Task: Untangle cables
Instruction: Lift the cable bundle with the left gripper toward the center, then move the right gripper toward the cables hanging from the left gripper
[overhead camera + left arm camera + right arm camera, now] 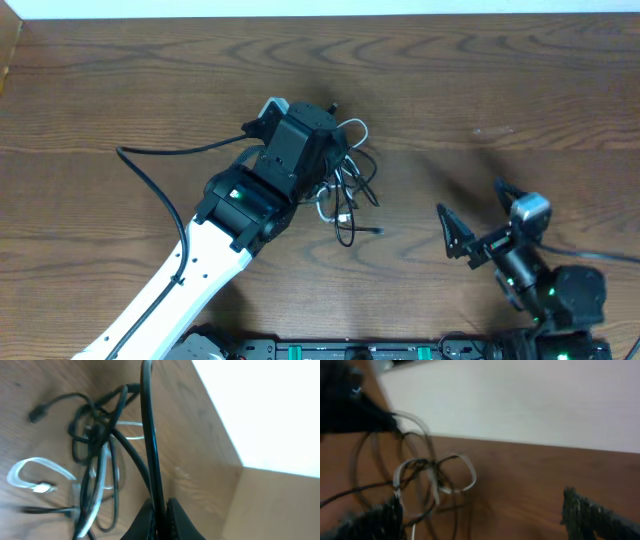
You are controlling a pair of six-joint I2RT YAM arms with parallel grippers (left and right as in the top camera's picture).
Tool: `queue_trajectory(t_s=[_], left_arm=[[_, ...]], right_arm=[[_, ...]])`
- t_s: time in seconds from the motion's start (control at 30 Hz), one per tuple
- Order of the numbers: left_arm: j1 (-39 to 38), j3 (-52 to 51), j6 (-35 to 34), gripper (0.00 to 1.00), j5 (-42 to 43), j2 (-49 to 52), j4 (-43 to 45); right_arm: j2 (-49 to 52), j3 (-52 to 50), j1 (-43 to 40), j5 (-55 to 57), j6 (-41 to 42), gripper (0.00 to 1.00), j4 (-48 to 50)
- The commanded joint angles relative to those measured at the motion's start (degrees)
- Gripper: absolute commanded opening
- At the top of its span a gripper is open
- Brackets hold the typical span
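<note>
Currently, step in hand judged as drawing one strand out of the knot. Left fingers (145, 517) clamped together on a black cable (150, 430), which runs down from the pads toward the tangle (345, 190). Right fingers (452, 226) spread wide apart, empty, well apart from the tangle, on the side opposite the left fingers. Tangle hanging in the air from the left fingertips, partly hidden under the left wrist in the overhead view. Pull slowly along the line of the clamped strand, away from the knot. Stop if the whole bundle moves as one. Bring the open right fingers in to pin a single loop on the side opposite the pull. Avoid a steep lift: crossings likely to cinch tight. Black cables thin, round in section, smooth and slightly glossy, limp, hanging in loose overlapping loops. White cable (30, 470) pale, almost translucent, curled in a narrow loop, ending in a small light plug (42, 488). Desk surface dark brown wood grain, matte, probably offering little grip.
</note>
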Motion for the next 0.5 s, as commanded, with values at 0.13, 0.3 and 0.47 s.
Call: queue_trajectory(t_s=[0.13,0.3,0.47], left_arm=[[0.24,1.22,-1.86,0.08,-0.59,-0.11,3.89],[0.24,1.22,7.26,0.08,3.65,-0.13,5.66],[0.24,1.22,22.73,0.08,12.9,-0.35,7.72]], right_arm=[[20.24,9.11,0.09,-18.51,-4.96,0.99,0.46],[29.53,9.11,0.09,-18.8,-3.15,0.99,5.75],[35.23,9.11,0.13,-19.87,9.53,0.99,14.32]])
